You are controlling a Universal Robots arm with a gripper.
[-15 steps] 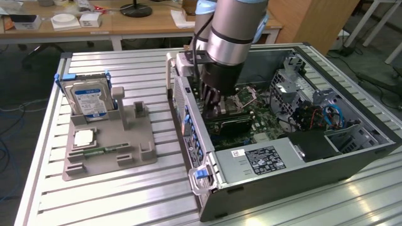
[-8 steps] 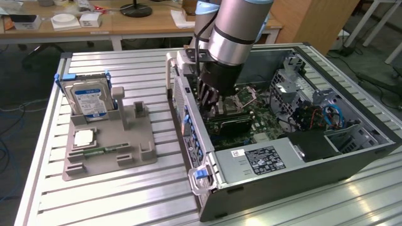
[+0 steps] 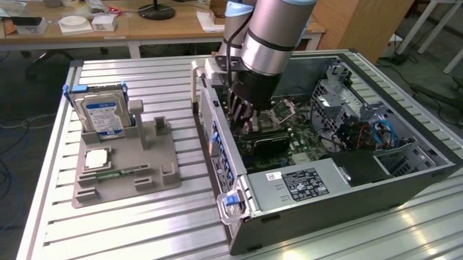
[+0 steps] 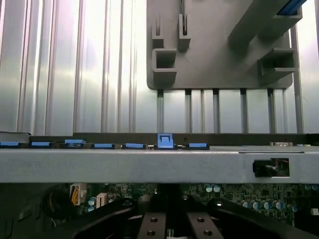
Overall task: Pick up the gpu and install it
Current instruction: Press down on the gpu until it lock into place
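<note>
Arm: reaches down from above into the open computer case (image 3: 405, 179), wrist low over the motherboard (image 3: 307, 142).
Gripper (image 3: 244, 116): inside the case, close behind its rear wall; dark fingers (image 3: 239, 111) point down toward the board.
Gripper in wrist view (image 4: 168, 226): two dark linkages angled inward at the frame's lower edge, fingertips out of sight.
Finger state: cannot tell whether spread or pressed together.
GPU (image 3: 262, 142): dark flat card lying along the motherboard just below and beside the fingers; contact with the fingers not clear, seating in a slot not clear.
Case: lies on its side on the ribbed aluminium table (image 3: 145, 222), open face up; grey power supply (image 3: 307, 184) with a white label toward the near end, drive cage (image 3: 340, 92) and coloured cables (image 3: 376, 132) at the exterior view's right.
Case rear wall in wrist view (image 4: 149, 164): grey metal band across the frame, row of blue clips (image 4: 165, 141) above it, green board with capacitors below.
Grey fixture tray (image 3: 123, 168): on the table at the exterior view's left, well apart from the case.
Hard drive (image 3: 105, 112): silver, blue-white label, upright in the tray's far holder.
Memory stick (image 3: 116, 174): narrow green strip lying flat in the tray.
CPU (image 3: 95, 158): small square chip lying flat in the tray, between drive and memory stick.
Background: wooden desks (image 3: 145, 27) with boxes and a lamp base.
</note>
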